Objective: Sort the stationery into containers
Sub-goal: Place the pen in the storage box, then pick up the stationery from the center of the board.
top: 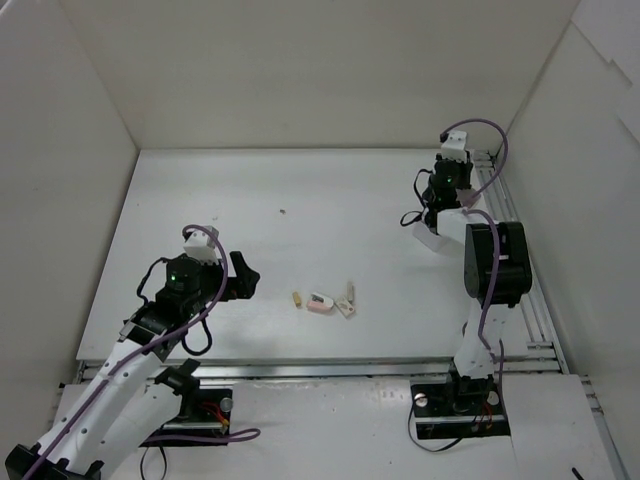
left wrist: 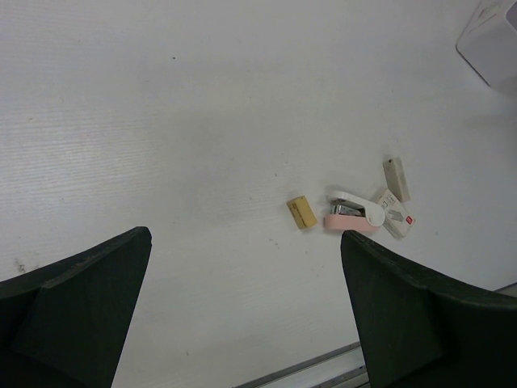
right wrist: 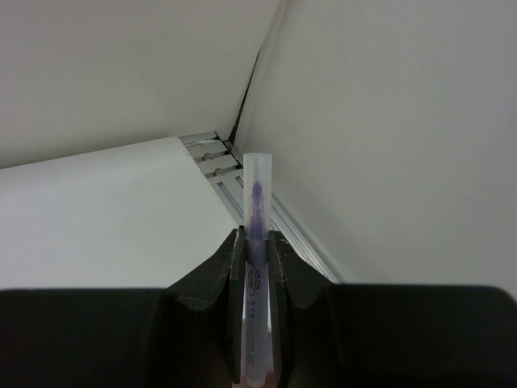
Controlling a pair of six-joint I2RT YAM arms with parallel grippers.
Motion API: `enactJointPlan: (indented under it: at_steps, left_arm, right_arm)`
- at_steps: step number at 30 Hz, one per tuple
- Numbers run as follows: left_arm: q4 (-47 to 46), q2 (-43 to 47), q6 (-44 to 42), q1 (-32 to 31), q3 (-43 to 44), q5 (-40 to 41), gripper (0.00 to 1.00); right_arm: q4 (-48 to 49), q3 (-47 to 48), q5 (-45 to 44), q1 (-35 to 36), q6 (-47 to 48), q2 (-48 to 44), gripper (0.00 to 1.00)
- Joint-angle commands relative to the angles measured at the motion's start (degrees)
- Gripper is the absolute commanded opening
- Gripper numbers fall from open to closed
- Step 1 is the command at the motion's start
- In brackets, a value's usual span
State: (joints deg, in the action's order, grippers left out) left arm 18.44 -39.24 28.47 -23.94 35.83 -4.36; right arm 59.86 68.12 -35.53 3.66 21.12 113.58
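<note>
A tan block [top: 297,299], a white-pink stapler [top: 321,302] and cream blocks [top: 347,299] lie close together at the table's middle front. In the left wrist view the tan block [left wrist: 301,212], the white-pink stapler [left wrist: 354,213] and a cream block [left wrist: 396,178] lie ahead and to the right. My left gripper [top: 241,276] [left wrist: 245,234] is open and empty, left of the blocks. My right gripper [right wrist: 255,238] [top: 440,203] is shut on a purple pen [right wrist: 256,212] that points upward, above a white box [top: 431,236] [left wrist: 491,42] at the far right. A second box shows partly behind my right arm.
White walls enclose the table on the left, back and right. A metal rail [top: 510,200] runs along the right edge and another along the front [top: 330,368]. A tiny dark speck [top: 282,211] lies mid-table.
</note>
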Motion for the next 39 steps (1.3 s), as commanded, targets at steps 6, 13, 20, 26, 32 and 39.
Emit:
enactJointPlan:
  at_steps: [6,13,20,26,32,39]
  left_arm:
    - [-4.11,-0.04,-1.57,-0.23,1.61,-0.82,1.0]
    - [-3.93,0.75,-1.49,-0.23,1.52,-1.18,1.0]
    - [-3.06,1.8,-1.05,-0.23,1.69,-1.27,1.0]
    - [-2.36,2.5,-0.17,-0.23,1.61,-1.0,1.0]
    - [-0.15,1.45,0.71,-0.75,3.01,0.23,1.0]
    - [-0.42,0.05,1.06,-0.75,3.1,-0.64,1.0]
  right_arm:
    - [6.5,-2.81,-0.07,-0.5,-3.45,-2.75,0.13]
    - [6.85,-6.68,0.55,0.47,-4.52,-8.27,0.48]
    - [6.85,-8.0,0.55,6.52,1.9,-15.49,0.98]
    - [3.18,-12.3,1.6,13.73,-1.86,-24.01,0.98]
    - [-42.51,-0.57,23.06,19.45,-20.38,-28.6,0.98]
    - [-63.85,2.02,38.51,28.48,-21.74,-23.85,0.98]
